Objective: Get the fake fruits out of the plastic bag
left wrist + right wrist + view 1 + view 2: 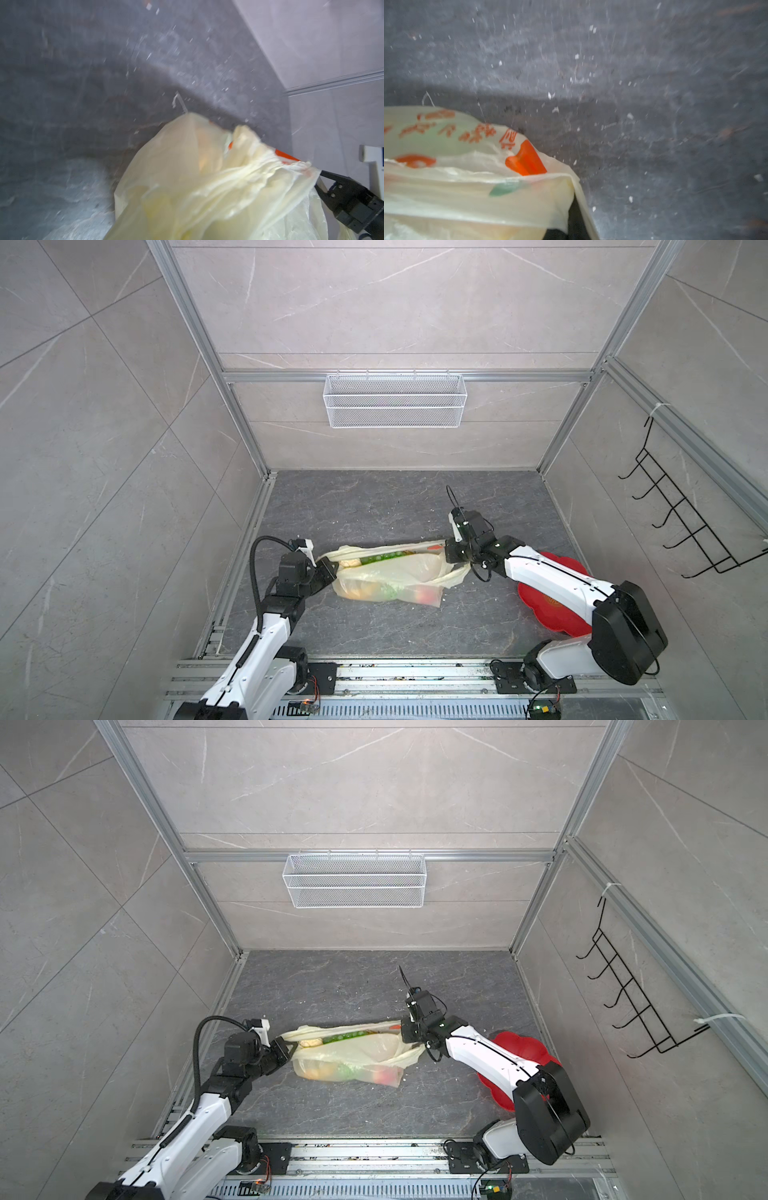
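- Lying on its side on the dark floor (pixel 374 506), just beside the red plate (pixel 540 610) but not on it: the plastic bag (pixel 386 577), with its long axis running away from the plate.
- Pinching the bag end nearest the red plate with the right gripper (pixel 451 554). Jaws closed right down on thin film by a loop handle (pixel 453 577), nothing else in them.
- Pinching the bag end farthest from the red plate with the left gripper (pixel 330 568). Jaws likewise fully closed, on bunched film only.
- Stretching the bag's upper edge into a straight, taut line between the two grips in both top views. Probably gripping both ends to spread the mouth and control the bag before tipping.
- Sitting inside the bag, seen through the film: all the fake fruits (pixel 388 593).
  - Green grape bunch (pixel 382 559) and cream piece (pixel 349 563) under the taut edge.
  - Red one (pixel 424 595) in the sagging part, toward the red plate.
  - Orange-yellow ones (pixel 357 593) in the sagging part, away from the plate.
- Showing no fruit on the red plate or loose on the floor, so judging the emptying not yet begun.
- Showing orange-red print on the film (pixel 527 158) in the blurred right wrist view, with no fruit clear there.
- Risking slip or tear with film this thin, and rolling of round fruits once out. Tipping toward the red plate looks sensible.
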Robot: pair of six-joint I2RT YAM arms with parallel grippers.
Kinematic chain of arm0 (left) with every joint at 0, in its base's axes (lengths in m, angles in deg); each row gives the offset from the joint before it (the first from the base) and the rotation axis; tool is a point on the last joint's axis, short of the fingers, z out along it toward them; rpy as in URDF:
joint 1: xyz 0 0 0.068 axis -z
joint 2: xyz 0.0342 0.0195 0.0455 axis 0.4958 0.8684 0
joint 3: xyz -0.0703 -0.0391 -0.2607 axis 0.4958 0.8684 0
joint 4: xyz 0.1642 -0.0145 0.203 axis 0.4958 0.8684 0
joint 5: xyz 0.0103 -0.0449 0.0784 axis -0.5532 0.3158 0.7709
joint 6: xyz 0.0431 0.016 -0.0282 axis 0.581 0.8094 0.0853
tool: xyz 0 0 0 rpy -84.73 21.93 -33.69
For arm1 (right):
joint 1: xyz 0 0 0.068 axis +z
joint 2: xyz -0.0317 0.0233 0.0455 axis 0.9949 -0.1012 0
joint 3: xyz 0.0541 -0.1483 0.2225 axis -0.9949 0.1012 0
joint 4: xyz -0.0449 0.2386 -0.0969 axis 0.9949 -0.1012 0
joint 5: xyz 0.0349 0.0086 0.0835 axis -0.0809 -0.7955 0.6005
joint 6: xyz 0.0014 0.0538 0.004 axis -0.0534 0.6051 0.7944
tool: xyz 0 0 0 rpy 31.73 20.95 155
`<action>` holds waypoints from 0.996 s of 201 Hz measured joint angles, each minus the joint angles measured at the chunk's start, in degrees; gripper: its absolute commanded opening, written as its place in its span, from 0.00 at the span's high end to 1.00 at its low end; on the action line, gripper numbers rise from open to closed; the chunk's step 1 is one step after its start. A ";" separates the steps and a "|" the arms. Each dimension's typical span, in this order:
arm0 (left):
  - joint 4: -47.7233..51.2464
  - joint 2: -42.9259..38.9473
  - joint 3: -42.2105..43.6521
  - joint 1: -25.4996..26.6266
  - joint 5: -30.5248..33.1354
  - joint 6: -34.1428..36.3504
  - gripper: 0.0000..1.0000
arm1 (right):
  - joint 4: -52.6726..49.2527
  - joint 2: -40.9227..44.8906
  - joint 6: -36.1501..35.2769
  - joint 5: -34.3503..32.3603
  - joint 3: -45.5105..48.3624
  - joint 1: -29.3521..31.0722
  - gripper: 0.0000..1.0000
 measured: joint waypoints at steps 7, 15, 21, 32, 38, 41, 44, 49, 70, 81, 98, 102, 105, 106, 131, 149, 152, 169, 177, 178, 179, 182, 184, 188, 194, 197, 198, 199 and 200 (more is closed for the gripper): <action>0.22 1.33 0.52 0.00 -0.50 0.02 1.00 | 1.09 -0.52 0.79 1.27 1.05 0.15 1.00; 0.44 2.40 0.42 0.04 -1.01 0.17 0.97 | 2.45 -1.22 1.42 2.60 1.79 0.22 1.00; 1.01 2.91 -0.11 0.37 -1.14 0.52 0.93 | 3.37 -1.64 1.88 3.32 2.05 0.24 1.00; 3.06 2.95 -2.32 1.97 -0.68 1.79 0.82 | 4.68 -1.88 2.34 4.28 2.10 0.31 1.00; 4.70 2.75 -4.15 3.52 -0.04 2.67 0.75 | 5.46 -1.88 2.47 4.63 2.08 0.44 1.00; 5.46 2.69 -5.16 4.44 0.61 2.71 0.71 | 5.79 -1.86 2.49 4.74 2.05 0.50 1.00; 6.14 2.51 -6.19 5.40 0.94 3.28 0.67 | 6.14 -1.84 2.60 4.96 1.99 0.61 1.00; 7.23 2.21 -7.80 6.91 1.88 3.74 0.62 | 6.54 -1.81 2.67 5.18 1.88 0.83 1.00; 11.63 -1.03 -13.51 12.50 6.38 4.98 0.51 | 6.99 -1.73 2.64 5.53 1.03 2.10 1.00; 14.29 -3.15 -15.15 14.21 8.74 5.03 0.49 | 6.78 -1.73 2.62 5.14 0.17 3.06 1.00; 19.26 -5.20 -16.70 15.58 12.15 4.92 0.48 | 6.58 -1.73 2.62 4.31 -1.14 4.33 1.00; 20.63 -5.51 -17.03 15.98 12.98 4.87 0.47 | 6.58 -1.73 2.64 3.96 -1.42 4.57 1.00; 21.57 -5.66 -17.25 16.22 13.44 4.90 0.47 | 6.56 -1.73 2.67 3.65 -1.55 4.70 1.00; 21.81 -5.73 -17.29 16.28 13.64 4.90 0.47 | 6.58 -1.73 2.69 3.58 -1.57 4.72 1.00; 29.24 -8.55 -17.75 17.90 17.25 4.28 0.46 | 5.40 -1.66 3.30 0.02 -1.95 4.90 1.00; 34.45 -13.22 -18.32 18.43 19.08 4.04 0.44 | 5.01 -1.51 3.30 -1.60 -1.92 4.74 1.00; 35.39 -14.01 -18.69 18.43 19.39 4.09 0.44 | 5.01 -1.42 3.28 -1.68 -1.92 4.74 1.00; 39.60 -16.68 -22.25 18.43 20.41 4.33 0.42 | 5.01 -0.83 3.04 -1.86 -1.92 4.76 1.00; 41.40 -17.09 -25.22 18.43 20.35 4.74 0.42 | 5.01 -0.55 2.82 -1.86 -1.92 4.81 1.00; 41.53 -17.09 -25.51 18.43 20.33 4.81 0.42 | 5.01 -0.52 2.82 -1.86 -1.92 4.83 1.00; 41.68 -17.07 -25.79 18.43 20.33 4.90 0.42 | 5.01 -0.48 2.78 -1.86 -1.92 4.85 1.00; 42.18 -16.94 -27.06 18.43 20.20 5.25 0.43 | 5.01 -0.39 2.56 -1.92 -1.95 4.94 1.00; 42.47 -16.76 -28.00 18.43 20.20 5.40 0.43 | 5.01 -0.33 2.58 -1.95 -1.95 4.98 1.00; 43.15 -16.28 -29.62 18.43 20.00 6.03 0.43 | 5.01 -0.26 2.32 -2.08 -1.95 5.16 1.00; 44.02 -15.10 -32.52 18.43 19.54 6.93 0.43 | 5.01 -0.24 2.10 -2.25 -1.99 5.53 1.00; 44.41 -14.49 -33.92 18.43 19.30 7.32 0.43 | 5.01 -0.22 1.95 -2.43 -2.01 5.73 1.00; 44.54 -14.10 -34.60 18.43 19.12 7.54 0.43 | 5.01 -0.22 1.92 -2.49 -2.01 5.86 1.00; 44.57 -13.86 -34.95 18.43 19.02 7.72 0.44 | 5.01 -0.22 1.88 -2.49 -2.03 5.95 1.00; 44.65 -13.64 -35.28 18.43 18.91 7.87 0.44 | 5.01 -0.22 1.86 -2.49 -2.03 6.01 1.00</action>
